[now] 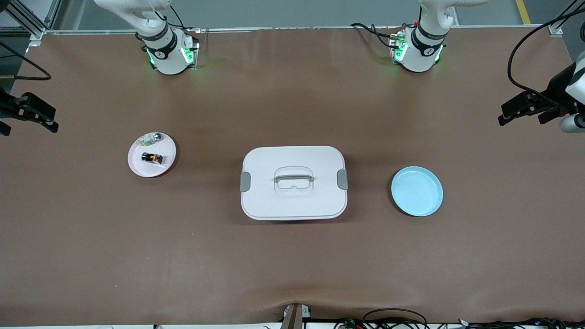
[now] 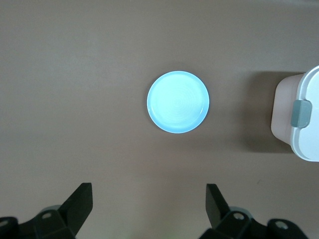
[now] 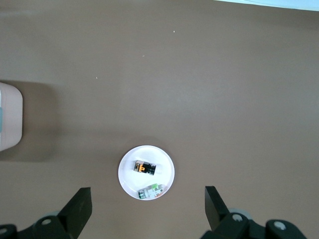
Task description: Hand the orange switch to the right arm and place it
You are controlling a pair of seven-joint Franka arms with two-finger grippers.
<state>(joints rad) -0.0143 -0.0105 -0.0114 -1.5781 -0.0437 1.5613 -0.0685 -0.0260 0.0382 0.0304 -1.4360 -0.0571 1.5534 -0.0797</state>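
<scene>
**Both grippers spread and empty, switch lying on the white plate**

Left gripper is held high over the table with its fingers spread wide and nothing between them; the right gripper is held likewise, spread and empty. In the front view only dark gripper parts are seen at the two edges of the frame, and the spread of the fingers is shown only by the wrist views.

The orange switch is seen lying on its side on the white plate, toward the right arm's end of the table. A small clear-green-silver part is laid on the same plate, farther from the front camera than the switch and apart from it. Both are also shown in the right wrist view, but not in the left wrist view.

The blue plate is shown bare in the left wrist view, toward the left arm's end. Between the two plates a white lidded box is set, its grey latches and handle visible in full only from the front
</scene>
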